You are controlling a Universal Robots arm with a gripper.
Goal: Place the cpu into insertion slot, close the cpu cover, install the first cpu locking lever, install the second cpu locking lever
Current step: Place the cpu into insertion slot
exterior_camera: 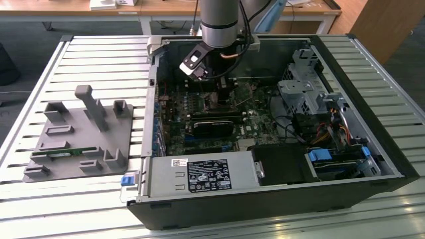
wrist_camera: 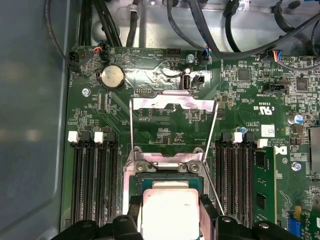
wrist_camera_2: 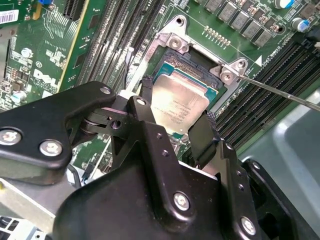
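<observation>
My gripper (wrist_camera_2: 176,114) is shut on the cpu (wrist_camera_2: 181,102), a pale silvery square chip clamped between two black fingers (wrist_camera_2: 146,97). The chip hangs just over the insertion slot (wrist_camera_2: 192,62), a dark square socket with a metal rim on the green board; whether they touch I cannot tell. In the first wrist view the cpu (wrist_camera: 169,217) sits at the socket (wrist_camera: 170,174). The cpu cover (wrist_camera: 172,102), a thin silvery frame, stands flipped open behind it. A thin wire locking lever (wrist_camera_2: 280,93) sticks out beside the socket. In the exterior view the gripper (exterior_camera: 224,97) reaches down into the open computer case (exterior_camera: 371,164).
Long black memory slots (wrist_camera: 92,180) flank the socket on both sides. Cables (wrist_camera: 200,30) hang along the case wall behind the board. A drive cage (exterior_camera: 305,84) and power supply (exterior_camera: 199,174) stand inside the case. A grey fixture (exterior_camera: 83,134) lies at the exterior view's left.
</observation>
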